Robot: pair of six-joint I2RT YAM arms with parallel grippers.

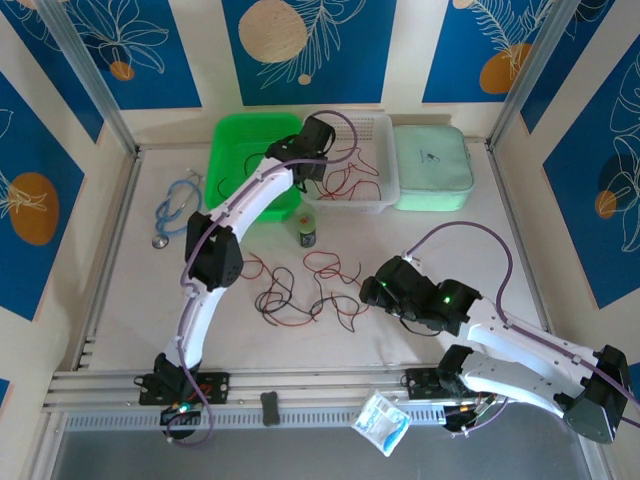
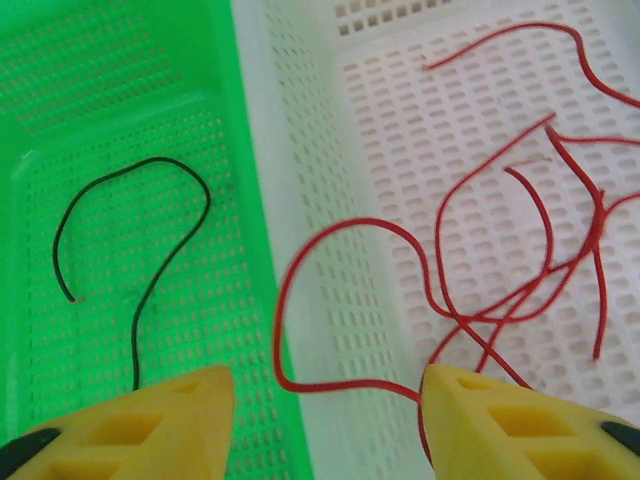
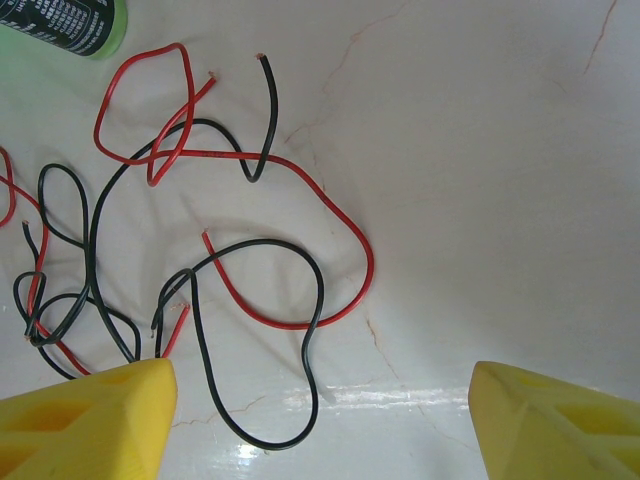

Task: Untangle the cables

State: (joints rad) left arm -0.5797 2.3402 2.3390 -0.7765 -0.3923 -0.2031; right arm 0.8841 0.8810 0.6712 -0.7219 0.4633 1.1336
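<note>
Right claw (image 3: 325, 372) wide open, empty, tangled cables (image 3: 318, 285) just ahead, perhaps against 1 finger.

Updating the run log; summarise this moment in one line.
left end effector: open above green basket and white basket | right end effector: open over tangle | black cable: in green | red cables: in white

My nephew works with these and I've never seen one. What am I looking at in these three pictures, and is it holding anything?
These are two white robot arms bolted to a white table. One picture looks down from above; the others come from wrist cameras, showing each arm's yellow pincer. The left pincer hangs open over a green perforated tray holding one black wire and a white perforated basket holding red wires. The right pincer is open above a tangle of red and black wires on the table. Nothing is held.
</note>
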